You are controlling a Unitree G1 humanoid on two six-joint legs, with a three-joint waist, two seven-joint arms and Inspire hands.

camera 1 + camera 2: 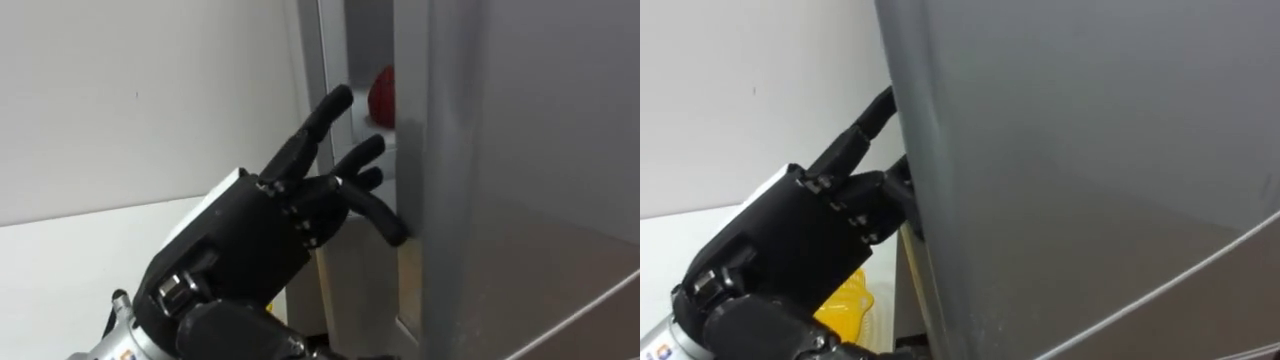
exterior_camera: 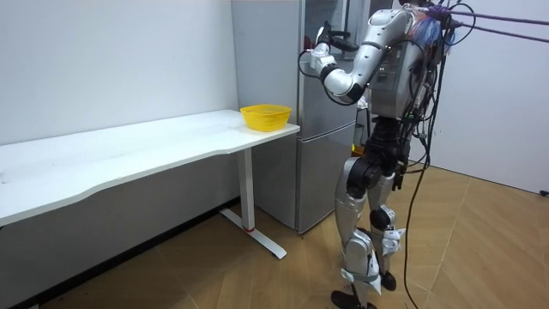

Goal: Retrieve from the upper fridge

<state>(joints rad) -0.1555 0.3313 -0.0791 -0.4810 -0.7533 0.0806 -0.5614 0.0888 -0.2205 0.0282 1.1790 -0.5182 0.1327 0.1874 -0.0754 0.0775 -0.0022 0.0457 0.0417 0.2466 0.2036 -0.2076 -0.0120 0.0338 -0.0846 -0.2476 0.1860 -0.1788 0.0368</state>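
Note:
My left hand (image 1: pixel 250 240) is raised at the upper fridge door (image 1: pixel 520 150), which stands ajar by a narrow gap. Its fingers are nearly straight and reach into that gap; the lowest fingertip (image 1: pixel 393 232) touches the door's edge. Through the gap a round red thing (image 1: pixel 382 95) rests on a white shelf inside. In the right eye view the grey door (image 1: pixel 1090 150) hides the fingertips of the left hand (image 1: pixel 790 240). In the room view I stand upright facing the tall grey fridge (image 2: pixel 322 129), with the left hand (image 2: pixel 324 39) up at its top section.
A long white table (image 2: pixel 129 150) runs along the wall beside the fridge, and a yellow bowl (image 2: pixel 266 116) sits at its end nearest the fridge. The bowl (image 1: pixel 850 300) also shows below my hand. Wooden floor lies behind me.

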